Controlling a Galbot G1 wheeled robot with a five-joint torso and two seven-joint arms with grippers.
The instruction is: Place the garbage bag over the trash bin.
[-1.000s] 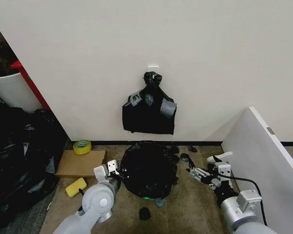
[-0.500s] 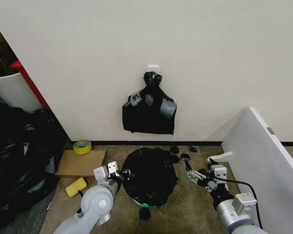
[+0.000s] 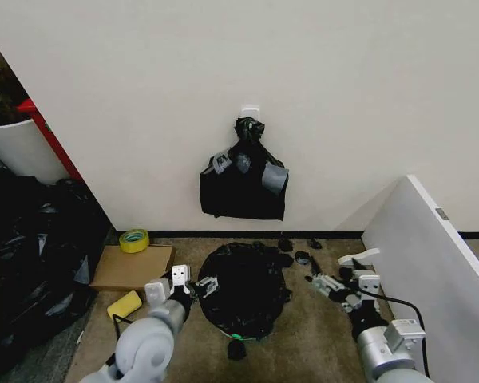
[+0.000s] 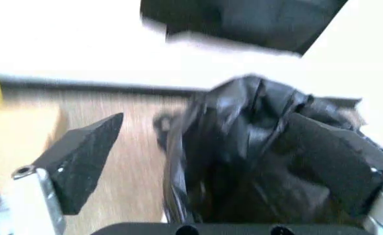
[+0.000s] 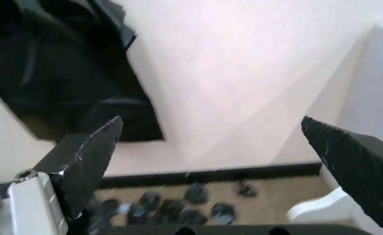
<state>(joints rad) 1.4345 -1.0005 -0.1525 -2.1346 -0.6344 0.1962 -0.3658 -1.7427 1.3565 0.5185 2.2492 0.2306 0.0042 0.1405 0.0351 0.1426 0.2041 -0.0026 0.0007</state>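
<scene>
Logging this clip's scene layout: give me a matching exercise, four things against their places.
Things:
1. garbage bag
2. tape roll
3. left tool
4. right tool

Places:
A. by the wall, on top of the cardboard
B. apart from the bag, on its right
C. draped over the trash bin
D. at the bag's left edge

Pairs: 1-C, 2-A, 3-D, 4-B

glossy black garbage bag — yellow tape roll
</scene>
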